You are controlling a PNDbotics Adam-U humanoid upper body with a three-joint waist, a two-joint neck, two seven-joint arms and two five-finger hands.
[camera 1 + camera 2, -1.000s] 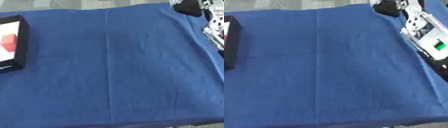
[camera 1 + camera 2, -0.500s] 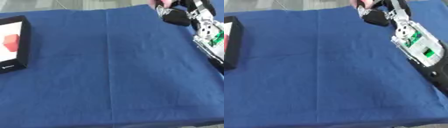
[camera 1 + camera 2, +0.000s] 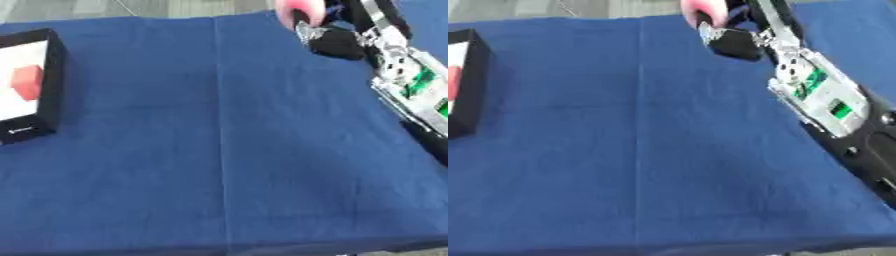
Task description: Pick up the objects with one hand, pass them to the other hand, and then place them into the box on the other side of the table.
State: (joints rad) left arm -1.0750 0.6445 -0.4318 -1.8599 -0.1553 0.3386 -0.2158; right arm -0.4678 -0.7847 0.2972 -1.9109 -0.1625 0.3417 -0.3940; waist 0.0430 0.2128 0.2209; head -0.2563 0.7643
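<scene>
the right arm is extended from the right edge toward the far centre of the blue cloth [image 3: 219, 150]. the right hand [image 3: 732, 40] is positioned at the far edge, its fingers curled round a pink object [image 3: 703, 11]. the black box [image 3: 31, 85], with a red block [image 3: 28, 82] inside, is located at the left edge.

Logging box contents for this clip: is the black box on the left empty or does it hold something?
Not empty. The black box at the table's left edge shows a red block lying on its white inside.
</scene>
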